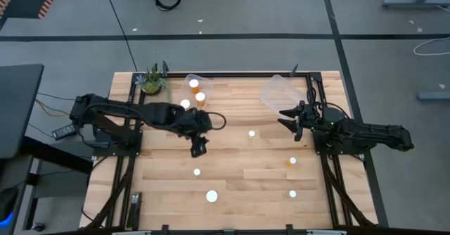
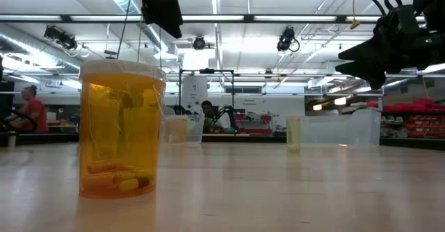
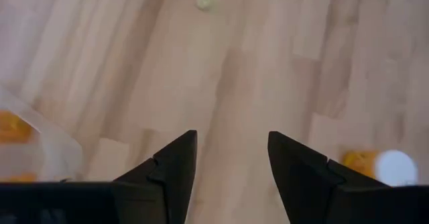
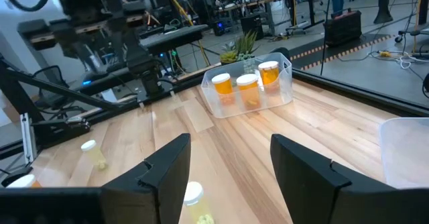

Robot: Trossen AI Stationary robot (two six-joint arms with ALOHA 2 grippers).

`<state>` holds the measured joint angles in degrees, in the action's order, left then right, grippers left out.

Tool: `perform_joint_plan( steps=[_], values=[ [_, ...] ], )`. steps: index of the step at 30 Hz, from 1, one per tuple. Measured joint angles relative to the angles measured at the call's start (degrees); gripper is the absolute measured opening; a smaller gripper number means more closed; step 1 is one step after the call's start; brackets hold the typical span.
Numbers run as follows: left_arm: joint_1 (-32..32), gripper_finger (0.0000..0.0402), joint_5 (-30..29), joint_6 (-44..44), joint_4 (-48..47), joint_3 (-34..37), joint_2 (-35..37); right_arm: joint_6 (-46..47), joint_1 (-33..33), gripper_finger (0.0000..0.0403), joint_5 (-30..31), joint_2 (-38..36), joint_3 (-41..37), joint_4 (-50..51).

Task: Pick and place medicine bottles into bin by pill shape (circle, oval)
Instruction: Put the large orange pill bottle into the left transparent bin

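Several small orange or pale yellow medicine bottles with white caps stand scattered on the wooden table, among them and a wider one, which looms close in the low view with pills at its bottom. Three more bottles stand in a clear bin at the far left. My left gripper hangs open above bare wood near the table's middle, with nothing between its fingers; one bottle stands beside it. My right gripper waits open at the table's right, level, holding nothing.
A second clear bin with nothing showing in it stands at the far right, close to my right gripper. A small green plant sits at the far left corner. Black frame rails run along the table's left and right sides.
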<state>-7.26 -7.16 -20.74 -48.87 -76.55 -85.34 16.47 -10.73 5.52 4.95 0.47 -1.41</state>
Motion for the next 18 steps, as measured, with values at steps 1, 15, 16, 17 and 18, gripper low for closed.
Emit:
perform_joint_plan(
  steps=[1, 15, 16, 17, 18],
  values=[
    [-0.7, 0.0192, 0.0, -0.9, -0.3, 0.0, 0.0, 0.0, 0.0, 0.0214, 0.0, 0.0, 0.0, 0.0],
    [-8.5, 0.0186, 0.0, -7.3, 0.5, 0.0, 0.0, 0.0, 0.0, 0.0214, 0.0, 0.0, 0.0, 0.0],
    [-8.9, 0.0186, 0.0, -7.3, 0.7, 0.0, 0.0, 0.0, 0.0, 0.0214, 0.0, 0.0, 0.0, 0.0],
    [-9.3, 0.0186, -0.1, -7.3, 1.0, 0.0, 0.0, 0.0, 0.0, 0.0214, 0.0, 0.0, 0.0, 0.0],
    [-9.7, 0.0186, -0.1, -7.4, 1.2, 0.0, 0.0, 0.0, 0.0, 0.0214, 0.0, 0.0, 0.0, 0.0]
  ],
)
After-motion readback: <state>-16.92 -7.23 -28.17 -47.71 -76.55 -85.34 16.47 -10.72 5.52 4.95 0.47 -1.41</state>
